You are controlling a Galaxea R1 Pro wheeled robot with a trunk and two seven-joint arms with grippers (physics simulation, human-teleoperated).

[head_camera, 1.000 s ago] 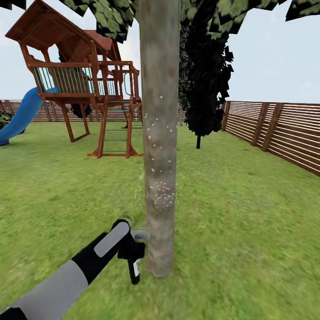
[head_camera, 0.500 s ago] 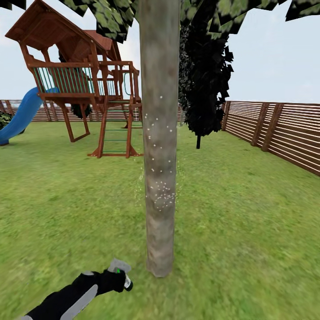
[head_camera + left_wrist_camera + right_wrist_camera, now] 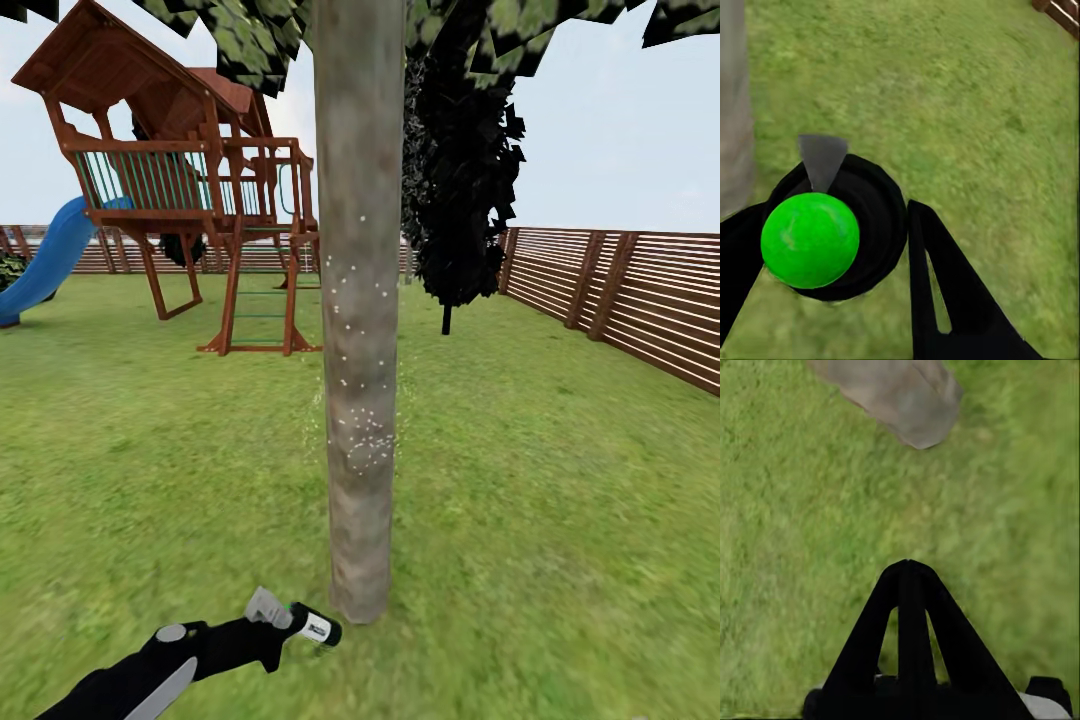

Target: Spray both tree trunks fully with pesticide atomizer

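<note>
A: What does the left gripper [image 3: 262, 632] have?

B: It is clamped on the pesticide atomizer [image 3: 298, 622], low over the grass [image 3: 560, 520] beside the foot of the tree trunk [image 3: 360, 330]. The right gripper [image 3: 909, 577] has its fingers pressed together, empty.

A: Which step?

B: Spraying this trunk, I judge. White pesticide [image 3: 362, 432] specks dot only its middle, so next the nozzle must aim at the bare parts.

A: Changed?

B: A second ago the atomizer was higher, beside the trunk; the arm has dropped.
</note>
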